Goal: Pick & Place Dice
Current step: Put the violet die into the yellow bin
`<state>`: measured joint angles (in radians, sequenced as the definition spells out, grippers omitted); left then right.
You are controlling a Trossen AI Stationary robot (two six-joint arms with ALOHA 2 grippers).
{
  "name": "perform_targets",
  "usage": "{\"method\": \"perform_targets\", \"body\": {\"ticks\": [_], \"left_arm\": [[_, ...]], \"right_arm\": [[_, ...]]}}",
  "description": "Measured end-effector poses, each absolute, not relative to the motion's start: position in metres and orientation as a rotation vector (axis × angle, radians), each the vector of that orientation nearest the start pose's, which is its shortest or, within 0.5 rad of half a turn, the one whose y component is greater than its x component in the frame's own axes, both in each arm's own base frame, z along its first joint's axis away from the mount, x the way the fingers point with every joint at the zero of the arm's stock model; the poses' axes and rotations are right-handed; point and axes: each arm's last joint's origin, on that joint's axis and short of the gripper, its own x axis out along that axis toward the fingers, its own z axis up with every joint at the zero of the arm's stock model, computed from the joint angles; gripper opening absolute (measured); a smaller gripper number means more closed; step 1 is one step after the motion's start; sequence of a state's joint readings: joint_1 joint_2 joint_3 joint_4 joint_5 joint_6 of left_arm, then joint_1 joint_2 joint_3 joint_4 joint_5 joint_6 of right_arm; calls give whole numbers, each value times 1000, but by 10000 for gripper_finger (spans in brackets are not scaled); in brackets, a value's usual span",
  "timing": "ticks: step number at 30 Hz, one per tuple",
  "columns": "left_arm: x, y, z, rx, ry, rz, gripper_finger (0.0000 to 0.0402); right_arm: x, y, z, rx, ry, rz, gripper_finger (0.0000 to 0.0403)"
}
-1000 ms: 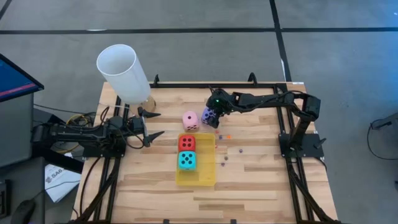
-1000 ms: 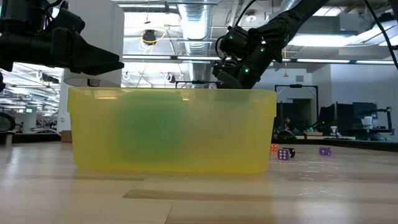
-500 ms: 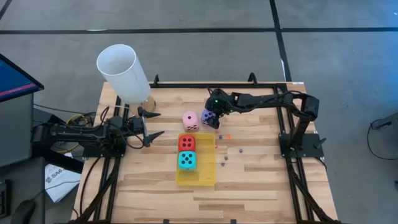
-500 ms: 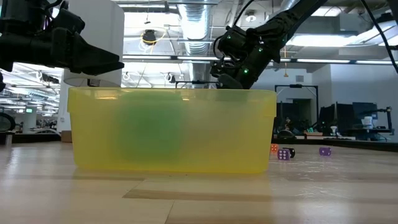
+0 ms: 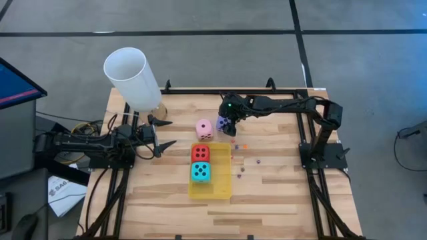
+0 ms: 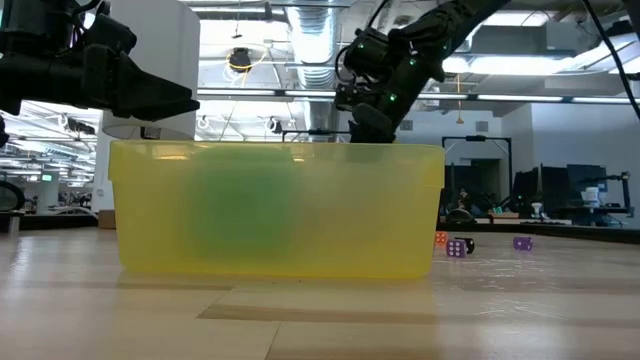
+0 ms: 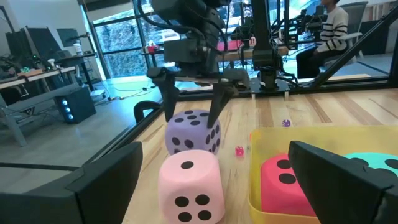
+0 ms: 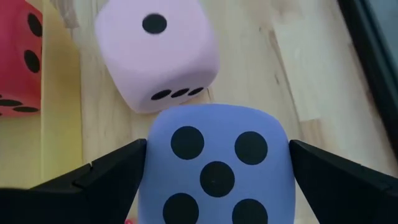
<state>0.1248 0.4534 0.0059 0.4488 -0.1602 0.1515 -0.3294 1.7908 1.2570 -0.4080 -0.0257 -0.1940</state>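
Note:
The purple die (image 8: 214, 168) is held up over the table's far side, close beside the pink die (image 5: 205, 129), which rests on the wood. My right gripper (image 5: 225, 121) rises with the purple die, one finger on each side of it. The red die (image 5: 200, 153) and the cyan die (image 5: 200, 172) sit in the yellow tray (image 5: 223, 190). Several tiny coloured pieces (image 5: 244, 146) lie on the boards right of the tray. My left gripper (image 5: 170, 132) waits open, left of the tray and above the table. My right gripper pinches the purple die by two opposite side faces (image 8: 149, 162), with the five-pip face between the fingers. The fingers (image 7: 169, 106) come from above, slanting down from the table's right. The pink die hides the purple die's underside, but it is lifted clear.
A tall white cylinder (image 5: 133, 79) stands at the table's far left corner. The yellow tray (image 6: 280, 210) fills the middle of the low view and hides the dice behind it. Bare boards lie near and right of the tray. A person sits in the room beyond (image 7: 329, 28).
My right gripper has risen a little and shifted slightly toward the table's left, lifting the purple die. My left arm has kept still.

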Motion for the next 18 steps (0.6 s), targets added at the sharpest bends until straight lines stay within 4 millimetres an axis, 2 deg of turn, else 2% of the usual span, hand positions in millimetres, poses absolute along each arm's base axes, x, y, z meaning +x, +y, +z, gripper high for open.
{"method": "perform_targets", "body": {"ticks": [8, 18], "left_arm": [[124, 20, 167, 150, 20, 284, 392], [124, 20, 167, 150, 20, 285, 392]], "right_arm": [[362, -124, 242, -68, 959, -161, 382], [372, -111, 282, -156, 935, -96, 382]]}}
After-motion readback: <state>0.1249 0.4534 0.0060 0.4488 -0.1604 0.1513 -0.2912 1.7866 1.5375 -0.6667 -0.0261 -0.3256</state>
